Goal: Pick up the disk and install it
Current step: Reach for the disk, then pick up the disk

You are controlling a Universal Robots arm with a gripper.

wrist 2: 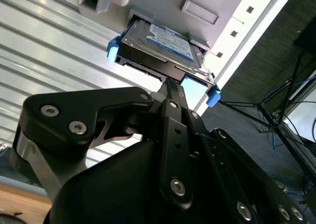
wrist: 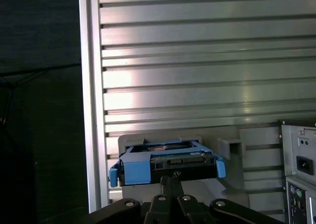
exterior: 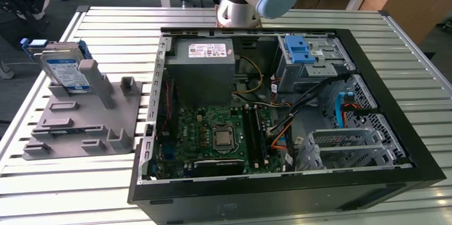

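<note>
The disk (exterior: 63, 69) is a silver hard drive with a white-and-blue label in a bright blue carrier. It stands on edge in a slot of the grey fixture (exterior: 78, 124) at the exterior view's left. Both wrist views look toward it: the disk (wrist 2: 158, 43) (wrist: 168, 162) lies beyond the tips of my gripper (wrist 2: 169, 85) (wrist: 170, 178). The black fingers are pressed together with nothing between them, and a gap separates them from the disk.
An open computer case (exterior: 395, 66) lies on the slatted metal table (exterior: 106, 29), with a grey power-supply box (exterior: 205, 58), a motherboard (exterior: 219, 135) and a drive cage with a blue latch (exterior: 300, 50). The arm's base (exterior: 240, 2) stands behind the case.
</note>
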